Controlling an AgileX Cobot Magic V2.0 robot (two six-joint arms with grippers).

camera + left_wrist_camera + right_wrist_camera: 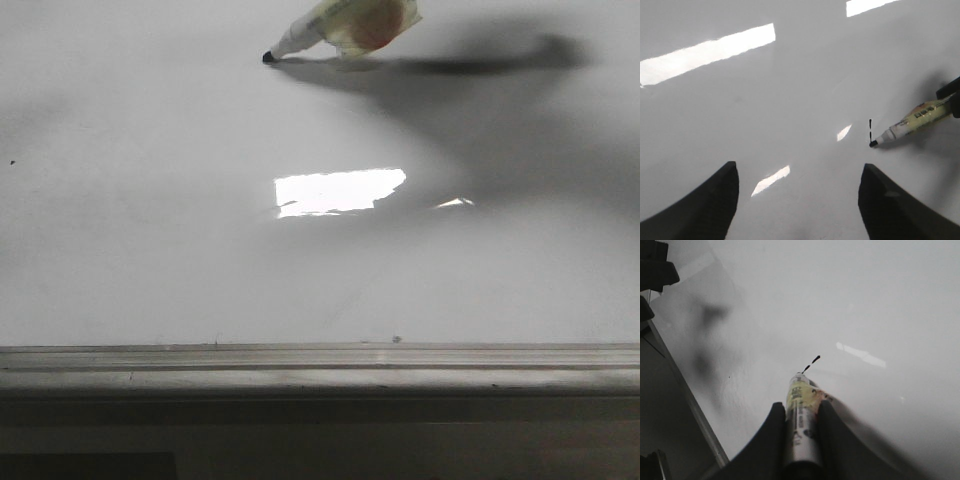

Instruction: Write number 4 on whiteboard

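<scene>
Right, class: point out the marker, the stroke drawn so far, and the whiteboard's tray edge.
marker (pixel 914 121), left wrist view, on its yellow-labelled barrel.
stroke drawn so far (pixel 811 363), right wrist view, on the dashed black line.
tray edge (pixel 320 362), front view, on the grey metal strip.

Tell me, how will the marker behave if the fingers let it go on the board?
The marker is a round, slim tube, so it would probably roll. The whiteboard looks glossy, so it may also slide easily. It seems stiff and light: the right gripper holds it straight, tip on the board beside the short first strokes.
</scene>
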